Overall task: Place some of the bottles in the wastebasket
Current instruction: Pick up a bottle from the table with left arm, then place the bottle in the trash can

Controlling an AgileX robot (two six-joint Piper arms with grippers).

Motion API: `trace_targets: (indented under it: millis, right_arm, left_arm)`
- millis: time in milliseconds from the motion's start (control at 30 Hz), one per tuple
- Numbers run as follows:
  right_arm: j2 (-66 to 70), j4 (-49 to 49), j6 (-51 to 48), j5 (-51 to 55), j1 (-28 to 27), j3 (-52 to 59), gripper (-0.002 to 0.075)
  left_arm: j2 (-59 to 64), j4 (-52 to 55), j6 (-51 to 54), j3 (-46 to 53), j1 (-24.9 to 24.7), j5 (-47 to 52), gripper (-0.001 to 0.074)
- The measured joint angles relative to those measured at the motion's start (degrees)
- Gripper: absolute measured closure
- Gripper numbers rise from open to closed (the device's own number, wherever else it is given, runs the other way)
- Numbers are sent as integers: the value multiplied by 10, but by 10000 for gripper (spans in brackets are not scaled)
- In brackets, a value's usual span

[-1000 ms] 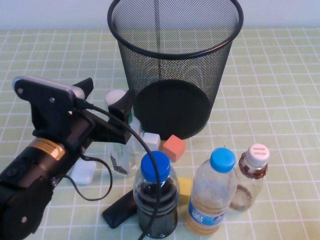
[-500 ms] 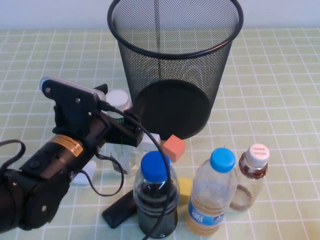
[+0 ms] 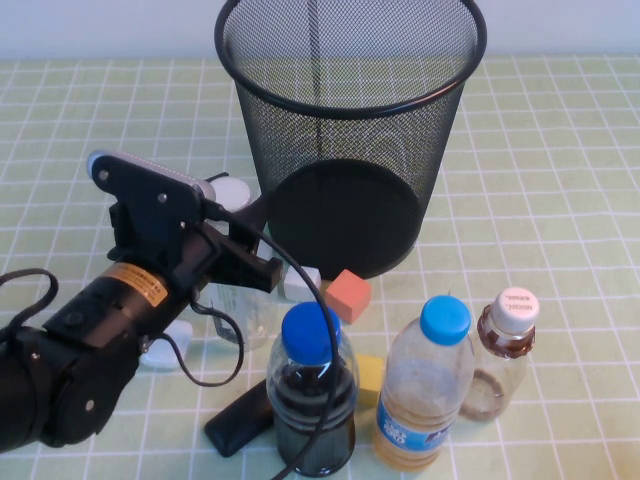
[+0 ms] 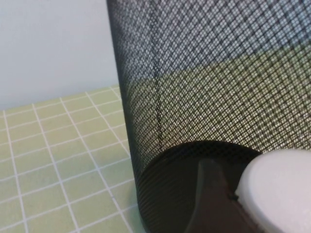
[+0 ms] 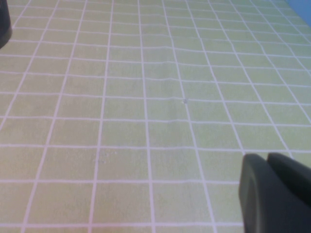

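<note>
I have the left tool (image 3: 240,250) down around the white-capped bottle (image 3: 232,193), just beside the wastebasket (image 3: 350,130) on its left; its fingers are pinching the bottle. The bottle stands upright, long axis vertical, cap up, close to the mesh wall, and my left wrist view shows the white cap (image 4: 277,191) right before the wastebasket's dark base (image 4: 194,160). The wastebasket stands upright, mouth up, rim well above the cap. The brown-tinted bottle (image 3: 502,352) stands upright at the front right, just beside the yellowish bottle (image 3: 428,385), with the dark bottle (image 3: 313,390) further left. An orange block (image 3: 348,295) sits between them and the wastebasket. The right tool (image 5: 277,194) hangs over bare worktop (image 5: 146,97); it is shut and empty.
</note>
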Motion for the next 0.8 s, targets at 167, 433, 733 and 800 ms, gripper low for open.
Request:
trace_targets:
  millis: [167,433,733,800]
  right_arm:
    - [0,0,0,0,0,0,736]
    - [0,0,0,0,0,0,736]
    - [0,0,0,0,0,0,736]
    - [0,0,0,0,0,0,736]
  left_arm:
    - [-10,7,11,-1,1,18,406]
    - [-151,10,46,-97,1,366,406]
    - [-191,13,52,-403,55,764,406]
    - [-167,14,55,-485,75,809,406]
